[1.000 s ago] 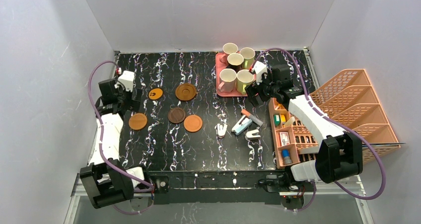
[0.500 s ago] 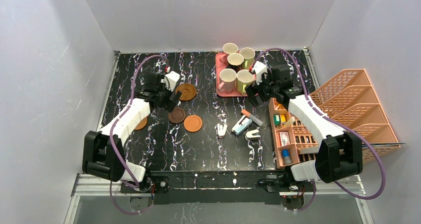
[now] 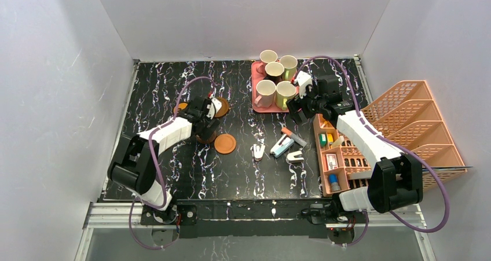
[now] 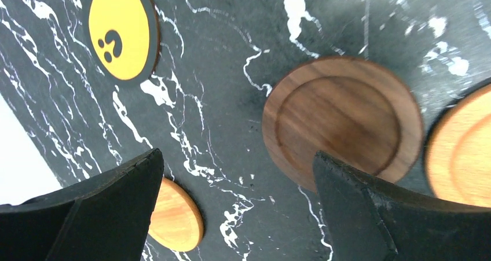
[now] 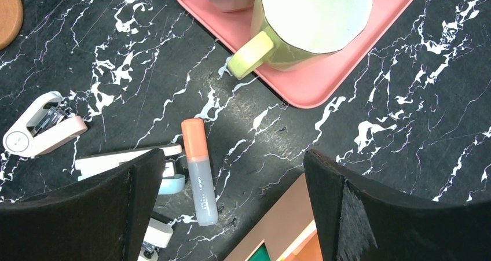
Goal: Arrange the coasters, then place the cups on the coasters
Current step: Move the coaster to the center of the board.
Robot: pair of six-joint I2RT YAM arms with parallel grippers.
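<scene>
Five cups [image 3: 265,91] stand on the pink tray [image 3: 255,106] at the back; a yellow-green cup [image 5: 307,18] fills the top of the right wrist view. My right gripper [image 3: 295,106] [image 5: 231,157] hangs open just right of the tray's front corner, holding nothing. My left gripper [image 3: 204,125] [image 4: 236,157] is open above the coasters. Between and beyond its fingers lie a dark brown coaster [image 4: 343,122], an orange one [image 4: 463,151] to its right, a yellow-orange dotted one [image 4: 123,29] and a light orange one [image 4: 176,217] by the left finger. A larger brown coaster [image 3: 223,107] shows partly behind the gripper.
A white stapler [image 5: 40,131], an orange-capped glue stick [image 5: 198,168] and other small stationery [image 3: 295,155] lie in front of the tray. A peach organiser [image 3: 339,157] and a tilted file rack [image 3: 417,122] stand on the right.
My left arm has swung from the table's far left edge rightward and now hovers over the group of coasters. The right arm has not moved.
</scene>
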